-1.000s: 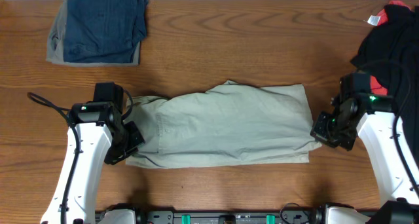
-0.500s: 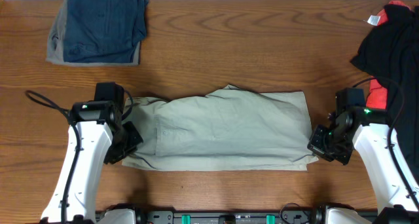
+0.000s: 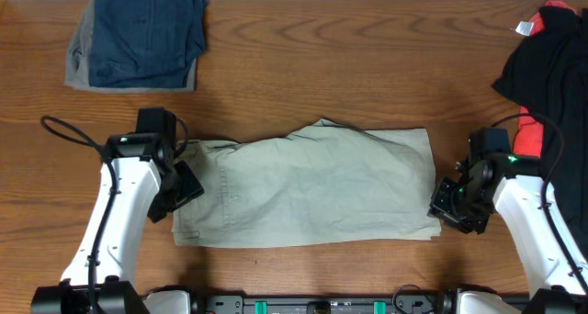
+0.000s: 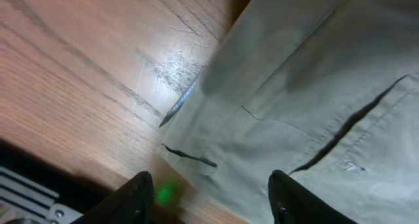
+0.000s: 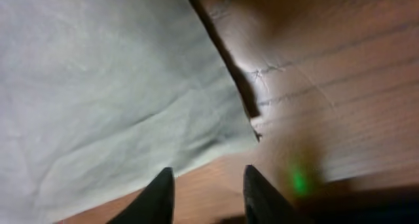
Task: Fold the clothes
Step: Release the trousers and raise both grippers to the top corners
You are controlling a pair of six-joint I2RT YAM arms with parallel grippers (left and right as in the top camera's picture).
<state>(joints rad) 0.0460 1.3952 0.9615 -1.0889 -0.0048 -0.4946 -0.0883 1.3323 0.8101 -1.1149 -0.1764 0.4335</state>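
Note:
The khaki-beige shorts point(image 3: 312, 187) lie folded into a wide flat band across the middle of the table. My left gripper point(image 3: 186, 193) hovers over their left end. In the left wrist view it point(image 4: 211, 201) stands open, its dark fingers point(image 4: 136, 198) apart above the cloth's point(image 4: 308, 99) corner and pocket seam, holding nothing. My right gripper point(image 3: 444, 211) is at the right end. In the right wrist view it point(image 5: 208, 198) is open above bare wood, just off the corner of the shorts point(image 5: 98, 86).
A folded pile of dark navy and grey garments point(image 3: 138, 34) sits at the back left. A heap of black and red garments point(image 3: 547, 57) lies at the back right, close to my right arm. Bare wooden table point(image 3: 349, 66) lies behind the shorts.
Both grippers have opened and let go of the ends of the shorts. The shorts have come toward the front edge and now lie flatter, with a straighter front edge.

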